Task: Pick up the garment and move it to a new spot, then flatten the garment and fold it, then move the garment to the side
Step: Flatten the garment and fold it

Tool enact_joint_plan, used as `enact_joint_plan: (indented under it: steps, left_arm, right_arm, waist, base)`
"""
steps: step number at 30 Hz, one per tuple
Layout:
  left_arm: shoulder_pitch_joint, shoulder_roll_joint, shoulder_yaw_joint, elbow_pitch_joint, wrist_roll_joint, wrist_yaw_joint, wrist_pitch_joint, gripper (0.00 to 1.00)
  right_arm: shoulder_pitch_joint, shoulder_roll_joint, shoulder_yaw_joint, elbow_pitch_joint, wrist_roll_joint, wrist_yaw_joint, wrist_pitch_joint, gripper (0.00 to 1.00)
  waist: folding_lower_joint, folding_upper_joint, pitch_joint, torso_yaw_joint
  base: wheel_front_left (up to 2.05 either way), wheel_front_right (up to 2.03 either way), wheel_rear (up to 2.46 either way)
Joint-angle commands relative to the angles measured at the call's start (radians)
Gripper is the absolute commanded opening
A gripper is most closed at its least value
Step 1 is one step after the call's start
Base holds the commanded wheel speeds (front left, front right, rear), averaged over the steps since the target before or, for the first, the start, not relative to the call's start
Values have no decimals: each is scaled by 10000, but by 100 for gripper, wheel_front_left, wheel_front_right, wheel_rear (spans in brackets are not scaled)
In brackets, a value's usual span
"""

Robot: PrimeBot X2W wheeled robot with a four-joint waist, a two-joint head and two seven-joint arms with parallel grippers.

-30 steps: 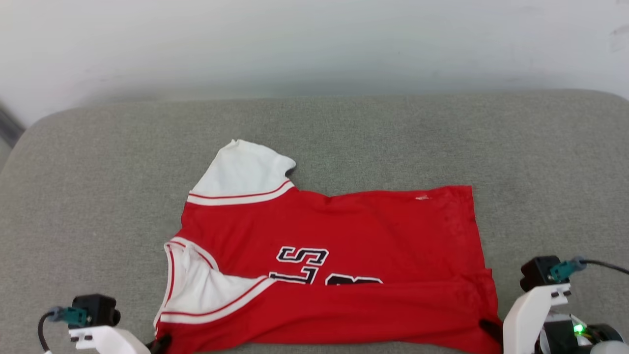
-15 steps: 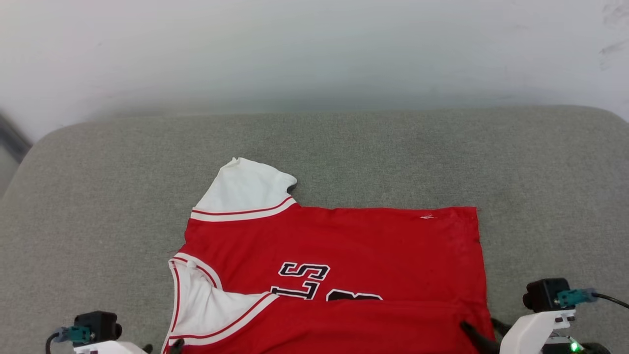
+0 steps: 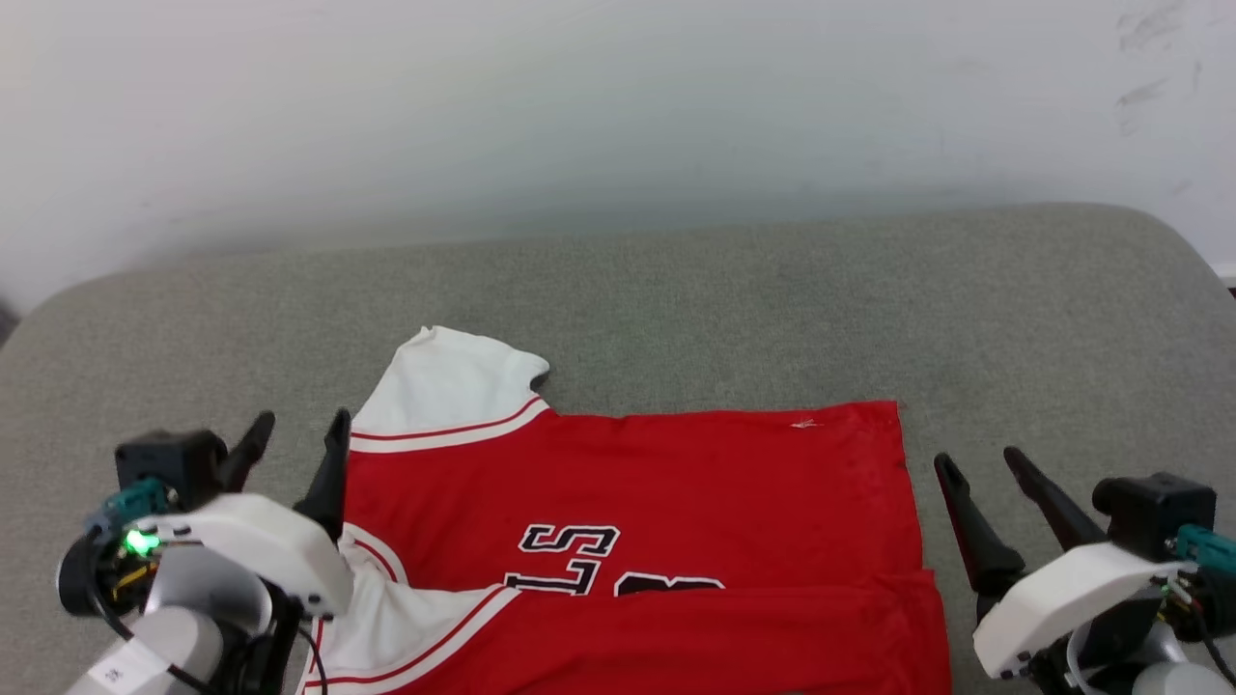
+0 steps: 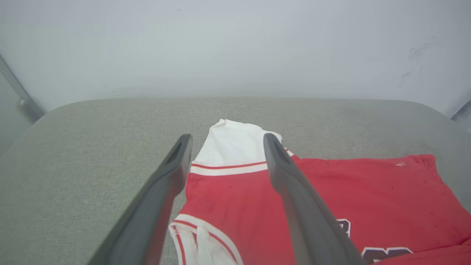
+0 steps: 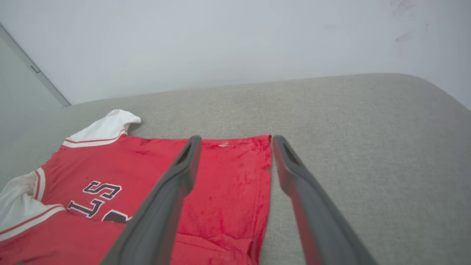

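Note:
The garment (image 3: 676, 492) is a red jersey with white sleeves and black letters, lying flat on the grey cushion, its near part folded up over the chest. One white sleeve (image 3: 452, 391) sticks out at the far left. My left gripper (image 3: 297, 436) hangs open above the garment's left edge, nothing between its fingers. In the left wrist view the garment (image 4: 331, 195) lies below the spread fingers (image 4: 173, 173). My right gripper (image 3: 980, 463) stands open just right of the garment's right edge. From the right wrist the garment (image 5: 110, 173) shows with its hem edge between the fingers (image 5: 184, 165).
The grey cushion (image 3: 676, 290) runs wide on all sides of the garment, with rounded corners at the far left and right. A pale wall (image 3: 618, 97) rises right behind it. Bare cushion lies beyond the garment and to its right.
Both grippers were shut on the garment's near corners, then opened and let go. They have since risen and moved forward, standing open at the garment's left and right edges. The camera shifted a little.

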Motion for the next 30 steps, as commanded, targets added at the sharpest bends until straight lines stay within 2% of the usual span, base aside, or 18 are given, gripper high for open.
enact_joint_plan:
  steps: [1, 5, 11, 15, 23, 30]
  left_arm:
    - [-487, -55, 73, 39, 163, 54, -132, 100]
    - [-1656, -192, 253, 471, 256, -80, -127, 100]
    - [-3650, 42, 407, 1772, 35, -785, 694, 100]
    - [-5027, 340, 368, 2721, -288, -1176, 2070, 100]
    - [-7093, 1078, -480, 4500, -680, -2172, 5906, 100]
    - [-7882, 1293, -797, 5414, -1123, -2654, 7880, 100]
  right_arm:
    - [-344, 112, -42, -181, -120, -4, -133, 100]
    - [-945, 287, 11, -578, -402, -4, -266, 100]
    - [-1808, 485, 169, -887, -590, -4, -368, 100]
    - [-2176, 592, 282, -985, -622, -4, -498, 100]
    - [-2541, 760, 451, -681, -537, -4, -843, 100]
    - [-2730, 889, 634, -309, -318, -4, -1173, 100]
  waist:
    - [0, 0, 416, -196]
    - [0, 0, 1315, -490]
    - [0, 0, 2484, -982]
    - [0, 0, 3068, -1245]
    - [0, 0, 3882, -1859]
    - [0, 0, 4545, -2313]
  base:
    - [0, 0, 0]
    - [0, 0, 0]
    - [0, 0, 0]
    - [0, 0, 0]
    - [0, 0, 0]
    - [0, 0, 0]
